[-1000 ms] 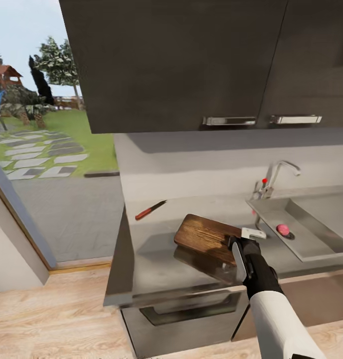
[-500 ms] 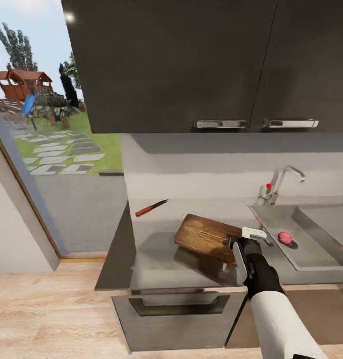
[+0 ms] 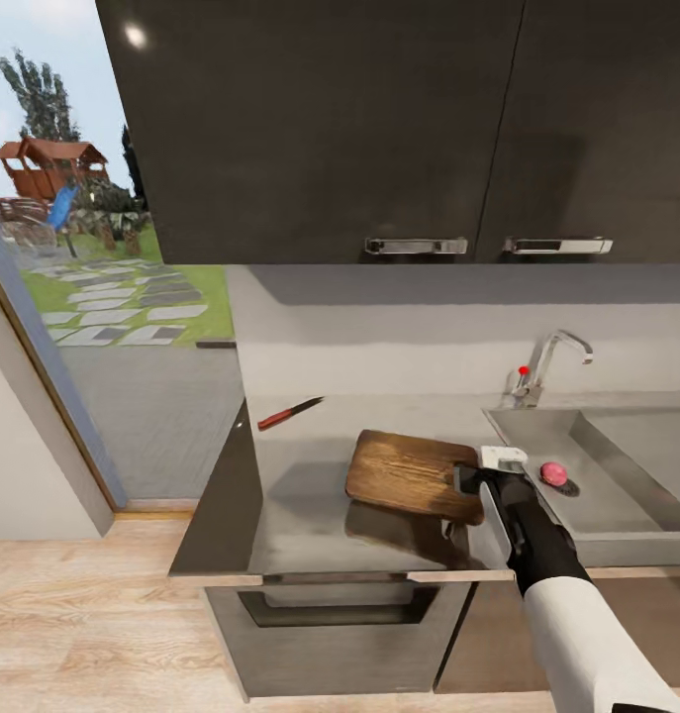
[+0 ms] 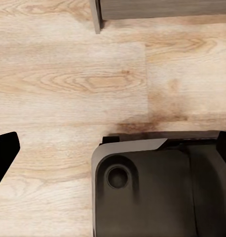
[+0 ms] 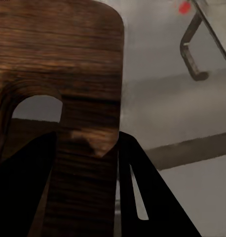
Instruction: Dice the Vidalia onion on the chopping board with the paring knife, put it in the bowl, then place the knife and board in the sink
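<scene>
My right gripper (image 3: 475, 482) is shut on the right edge of the dark brown chopping board (image 3: 407, 471), which hangs tilted just above the glossy grey countertop (image 3: 300, 485). In the right wrist view the board (image 5: 68, 74) fills the space between the dark fingers (image 5: 147, 197). The red-handled paring knife (image 3: 288, 413) lies on the counter far left of the board. The pinkish Vidalia onion (image 3: 552, 473) rests in the steel sink (image 3: 602, 490) by the drain, right of my gripper. My left gripper (image 4: 113, 148) is open, pointing at the floor. The bowl is out of view.
Dark wall cabinets (image 3: 379, 129) hang low over the counter. The chrome tap (image 3: 549, 358) with a red knob stands behind the sink. A window (image 3: 82, 248) lies to the left. The robot's grey base (image 4: 152, 192) sits on the wooden floor (image 4: 68, 74).
The whole head view has shifted with the camera, so counter and sink sit differently in frame. The board stays in my right gripper, off the counter. Knife and onion lie where they were.
</scene>
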